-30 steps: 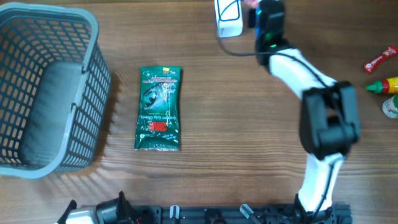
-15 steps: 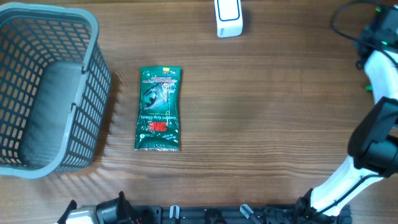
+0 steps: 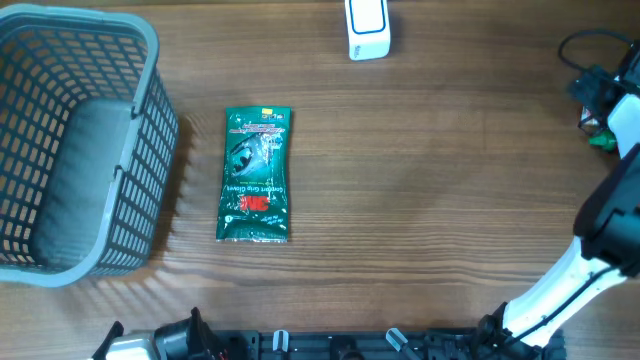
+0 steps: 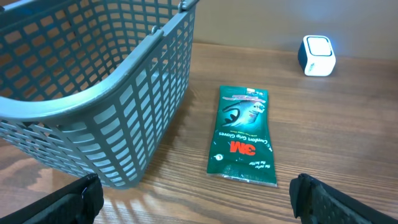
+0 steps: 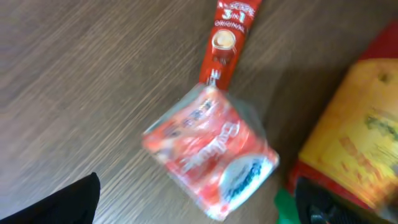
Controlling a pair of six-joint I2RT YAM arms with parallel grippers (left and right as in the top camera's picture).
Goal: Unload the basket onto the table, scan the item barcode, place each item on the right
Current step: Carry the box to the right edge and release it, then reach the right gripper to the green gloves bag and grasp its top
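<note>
The right arm (image 3: 565,285), along the right edge of the overhead frame, has glossy white link shells joined by a bulky matt black elbow housing (image 3: 612,215). Its wrist at the upper right is black, with a thin black cable (image 3: 580,36) looping off it. At the lower left corner the left arm (image 3: 140,347) shows a white shell beside black parts. A black base rail (image 3: 350,345) with small silver clips runs along the bottom edge. The left end effector (image 4: 199,199) and right end effector (image 5: 199,202) have dull black fingers (image 4: 71,202), blunt-tipped, in the lower corners of each wrist frame
</note>
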